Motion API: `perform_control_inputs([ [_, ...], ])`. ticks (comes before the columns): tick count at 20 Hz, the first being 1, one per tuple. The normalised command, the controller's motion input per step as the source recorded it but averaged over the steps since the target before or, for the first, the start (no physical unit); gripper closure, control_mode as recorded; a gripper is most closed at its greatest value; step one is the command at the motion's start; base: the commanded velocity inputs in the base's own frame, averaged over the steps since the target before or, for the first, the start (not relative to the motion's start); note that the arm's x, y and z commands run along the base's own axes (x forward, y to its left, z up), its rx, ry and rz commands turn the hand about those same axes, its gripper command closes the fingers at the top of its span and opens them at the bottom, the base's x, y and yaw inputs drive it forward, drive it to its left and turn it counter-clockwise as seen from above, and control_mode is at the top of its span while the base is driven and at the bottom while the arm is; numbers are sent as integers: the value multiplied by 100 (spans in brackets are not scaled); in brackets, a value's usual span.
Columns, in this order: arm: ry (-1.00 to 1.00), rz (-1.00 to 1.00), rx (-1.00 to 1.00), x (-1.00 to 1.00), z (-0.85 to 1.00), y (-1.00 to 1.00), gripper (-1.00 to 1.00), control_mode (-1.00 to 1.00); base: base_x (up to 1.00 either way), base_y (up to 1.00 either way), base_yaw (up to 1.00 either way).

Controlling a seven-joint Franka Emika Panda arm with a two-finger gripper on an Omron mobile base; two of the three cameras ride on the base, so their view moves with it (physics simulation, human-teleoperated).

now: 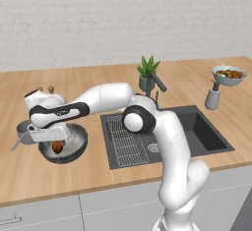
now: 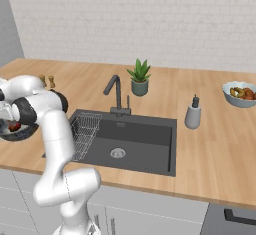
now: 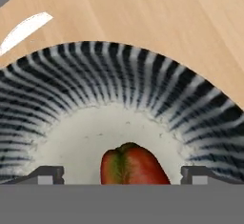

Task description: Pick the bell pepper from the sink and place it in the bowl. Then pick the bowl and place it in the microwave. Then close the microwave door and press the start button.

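Red-orange bell pepper [image 3: 131, 165] with a green streak, lying on the pale floor of the striped bowl [image 3: 119, 75], between two spread fingertips [image 3: 45, 175]; wooden countertop [image 3: 157, 18] beyond the bowl.

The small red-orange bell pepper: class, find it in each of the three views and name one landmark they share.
Left base view: the small red-orange bell pepper lies at lower left, under the hand.
Right base view: at the far left edge, beside the arm.
Hand view: bottom centre, between the wide-apart fingers.
Shared landmark: the wide dark blue-grey patterned bowl that holds it.
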Motion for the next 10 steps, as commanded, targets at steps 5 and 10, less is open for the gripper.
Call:
perform_control_inputs([
  [5,-6,0,8,-38,5,-64,-100,-100,0,0,0],
  [10,-10,0,10,-39,2,-76,-100,-100,0,0,0],
])
